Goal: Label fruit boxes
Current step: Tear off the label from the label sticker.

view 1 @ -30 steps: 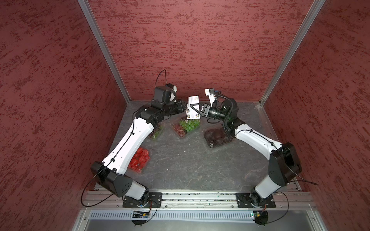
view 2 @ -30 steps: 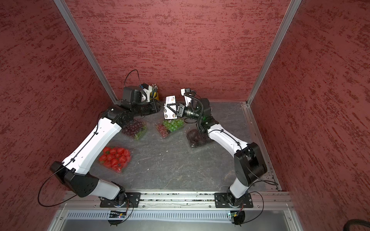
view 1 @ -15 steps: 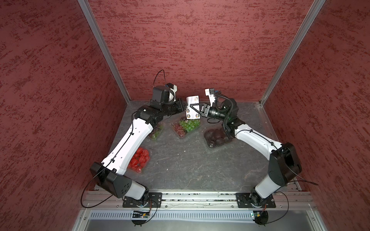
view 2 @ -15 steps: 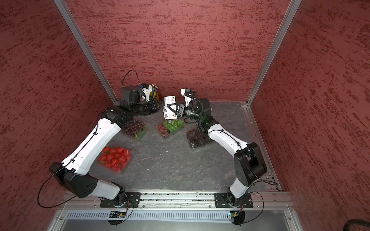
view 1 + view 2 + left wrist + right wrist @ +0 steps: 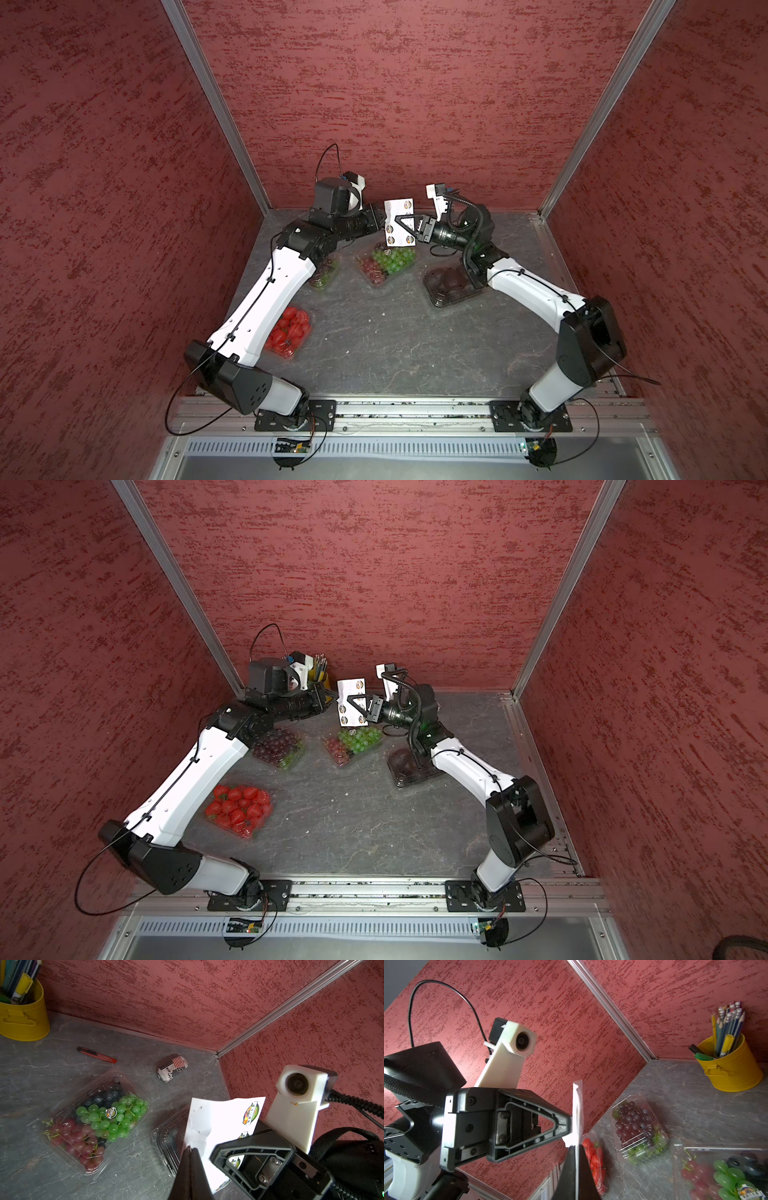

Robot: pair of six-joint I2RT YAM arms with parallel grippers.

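Your mixed-grape box sits on the table toward the back, with one round sticker on its lid. The dark-grape box lies just to its left. The strawberry box is further left and toward the front, and the dark-fruit box is to its right.

Just above the mixed-grape box's far edge, both arms meet at the sheet, which is held upright off the table. Your right gripper is clamped on the sheet. Your left gripper is closed on the sheet's edge from the opposite side.

Behind the mixed-grape box you have a red cutter and a printed roll. The yellow cup stands behind it and to its left.
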